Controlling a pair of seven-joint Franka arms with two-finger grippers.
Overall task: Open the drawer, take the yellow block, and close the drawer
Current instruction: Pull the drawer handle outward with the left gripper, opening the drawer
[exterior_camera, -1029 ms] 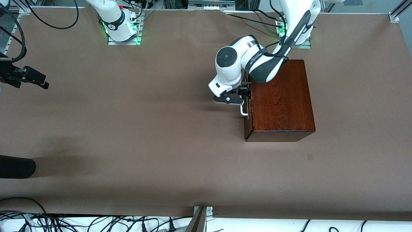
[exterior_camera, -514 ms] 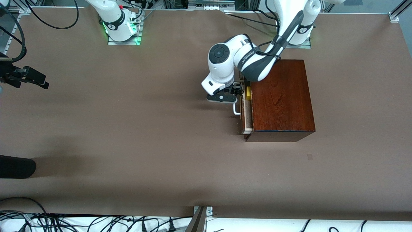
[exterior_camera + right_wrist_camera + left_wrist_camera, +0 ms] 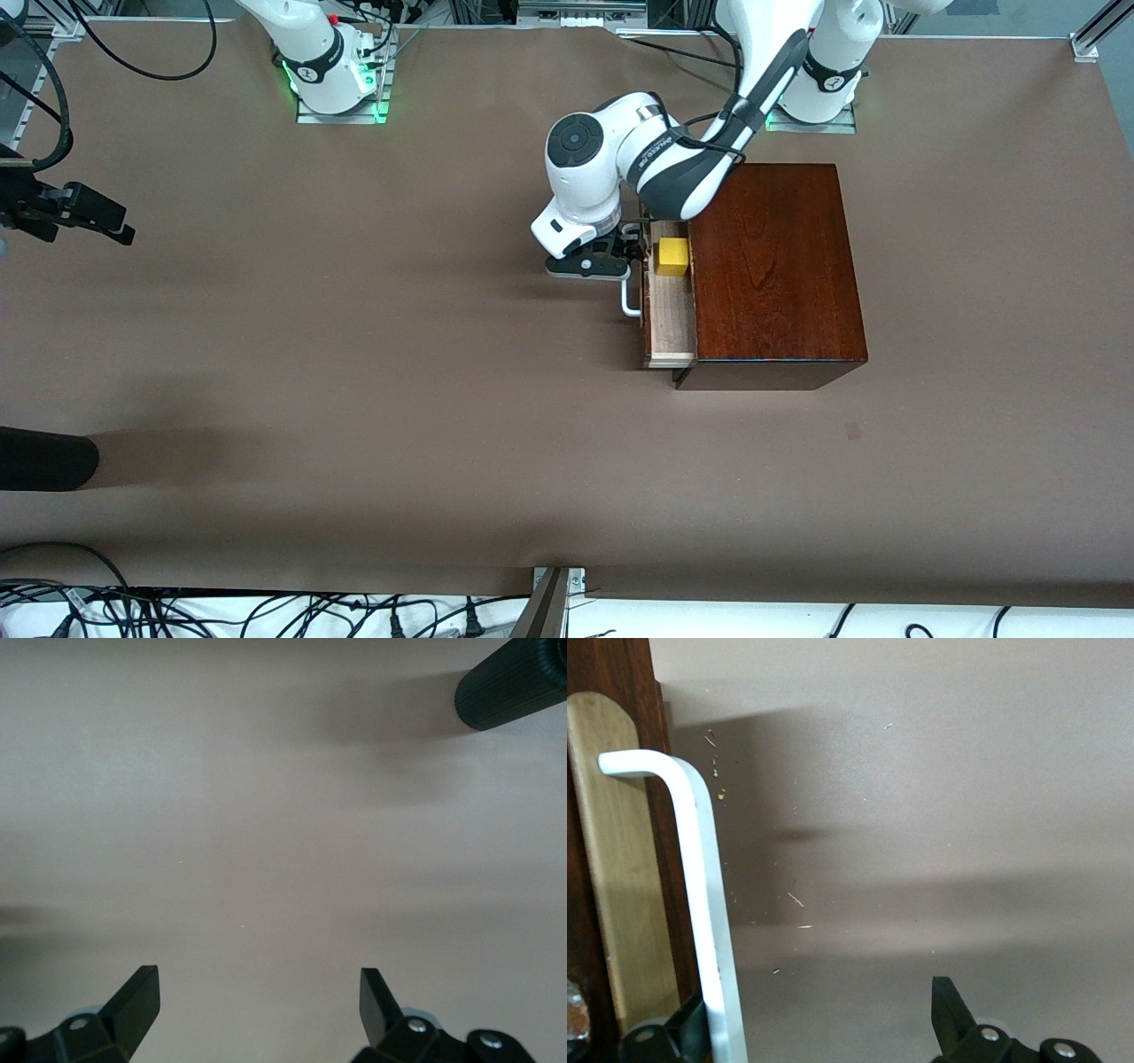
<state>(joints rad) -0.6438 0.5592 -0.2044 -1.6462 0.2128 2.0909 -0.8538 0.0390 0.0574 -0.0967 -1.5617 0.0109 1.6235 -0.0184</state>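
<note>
Drawer partly out, yellow block showing

Our left gripper hooks the handle with spread jaws (nothing clamped), so it may slip; right gripper waits open.

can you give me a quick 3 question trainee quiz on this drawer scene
1. True or false: the drawer is partly pulled out of the wooden box.
2. Where is the yellow block? A) on the table B) in the drawer C) in a gripper
3. Fill in: the left gripper has its open fingers around the white ____.

Key: 1 true. 2 B. 3 handle.

The right gripper waits open over bare table at the right arm's end.
</note>
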